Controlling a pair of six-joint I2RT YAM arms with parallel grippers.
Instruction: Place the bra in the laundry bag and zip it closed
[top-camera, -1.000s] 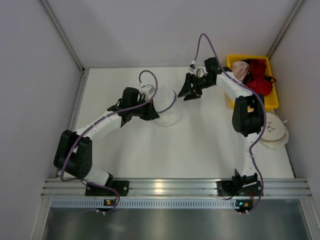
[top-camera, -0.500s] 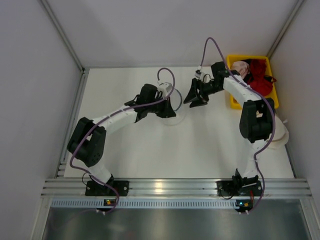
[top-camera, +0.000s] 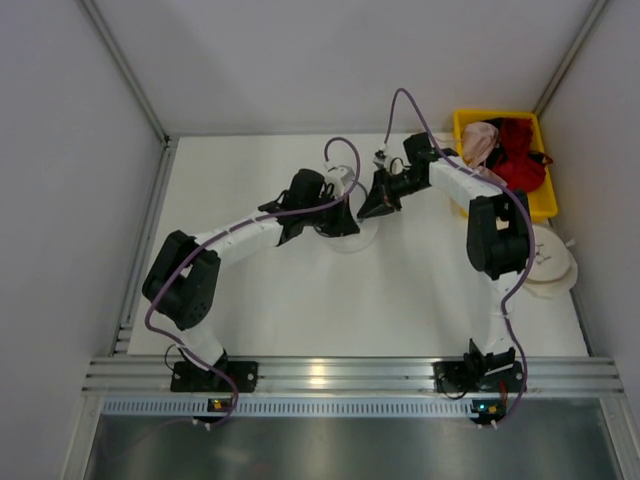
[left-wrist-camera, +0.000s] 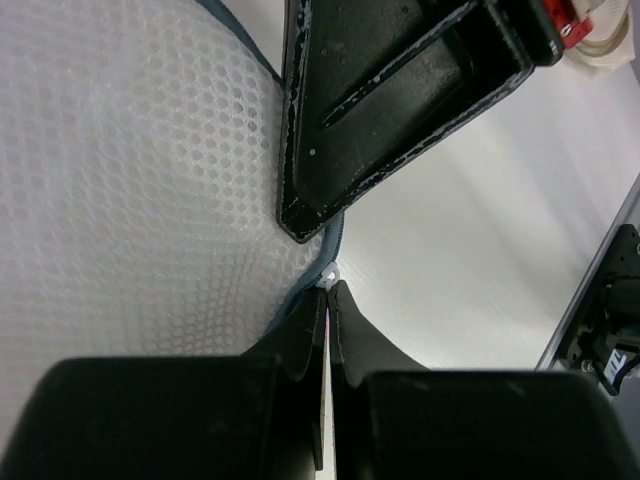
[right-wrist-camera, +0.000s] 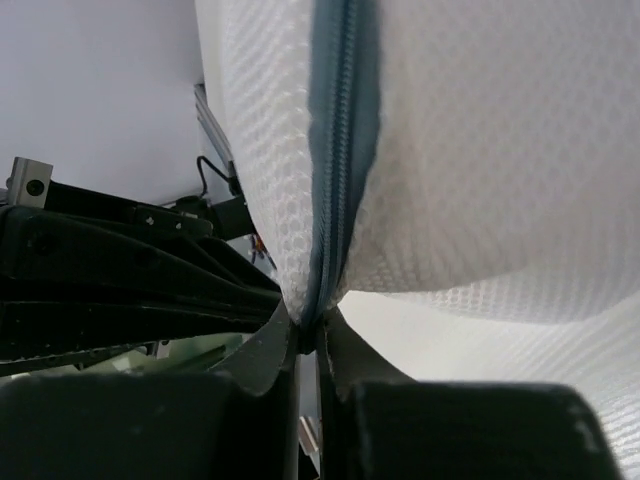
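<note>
Lab cell — white walls (top-camera: 300, 60), aluminium rail (top-camera: 350, 375)

Laundry bag (left-wrist-camera: 130, 180) — white honeycomb mesh cloth

Laundry bag (top-camera: 358, 238): a round pouch of see-through white honeycomb mesh edged with a grey-blue zip (right-wrist-camera: 335, 130), lying mid-table (top-camera: 260, 300) toward the far side. Its rim is pinched at two places. The stretch of zip seen from the right wrist is closed.

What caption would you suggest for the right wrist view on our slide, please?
Right tool pinching the grey zipper seam of the white mesh laundry bag.
</note>
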